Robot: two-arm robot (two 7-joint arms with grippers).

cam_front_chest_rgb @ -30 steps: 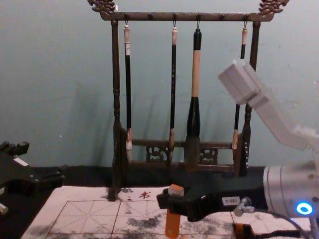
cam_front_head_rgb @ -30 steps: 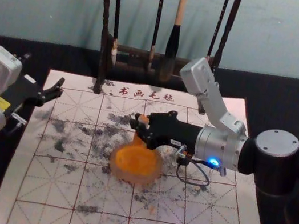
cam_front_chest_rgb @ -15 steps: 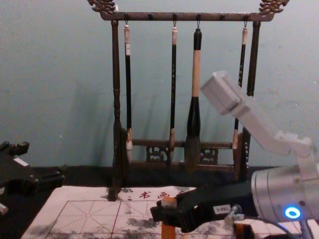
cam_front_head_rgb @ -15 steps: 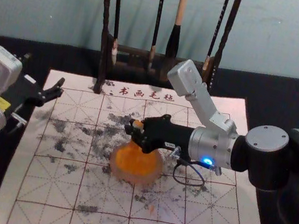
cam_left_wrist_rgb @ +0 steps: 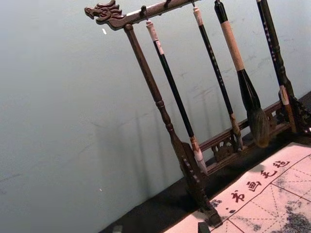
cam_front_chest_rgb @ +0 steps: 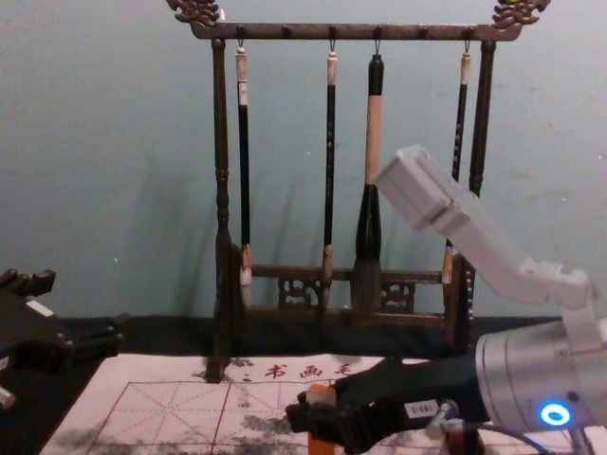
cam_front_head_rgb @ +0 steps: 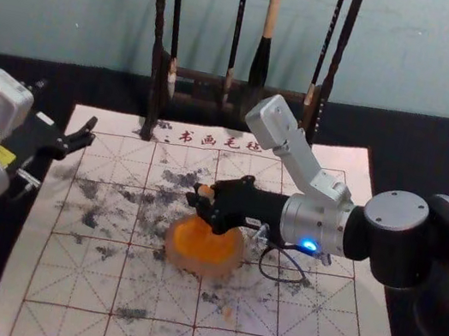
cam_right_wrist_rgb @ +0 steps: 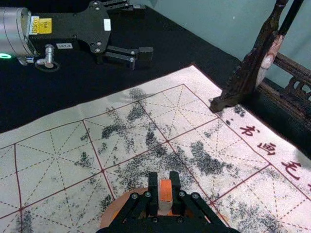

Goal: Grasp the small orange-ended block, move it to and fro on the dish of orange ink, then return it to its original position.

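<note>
- Block, small, oblong, orange and pale (cam_right_wrist_rgb: 165,190), stands roughly upright in my right black metal tool (cam_front_head_rgb: 203,196), pinched between both fingertips; I judge I hold it high so its lower end can work the ink.
- Round, shallow, pinkish dish (cam_front_head_rgb: 199,270) of orange ink (cam_front_head_rgb: 205,239) sits just below, the block near its far edge; whether they touch I cannot tell. Its central place likely gives me room for to-and-fro strokes.
- Pale, gridded, black-smudged mat (cam_front_head_rgb: 90,288) lies under the dish, probably guarding my black-covered worktop (cam_front_head_rgb: 423,151) from drips.
- My left black metal tool (cam_right_wrist_rgb: 144,30) idles beyond the mat's left side, fingers apart, presumably to keep clear.
- Dark carved wooden rack (cam_front_chest_rgb: 351,32) stands behind, hanging long-handled brushes (cam_front_chest_rgb: 372,142) tips down, likely for drying.
- Count: one block, one dish, one mat, two tools, one rack, four brushes.
</note>
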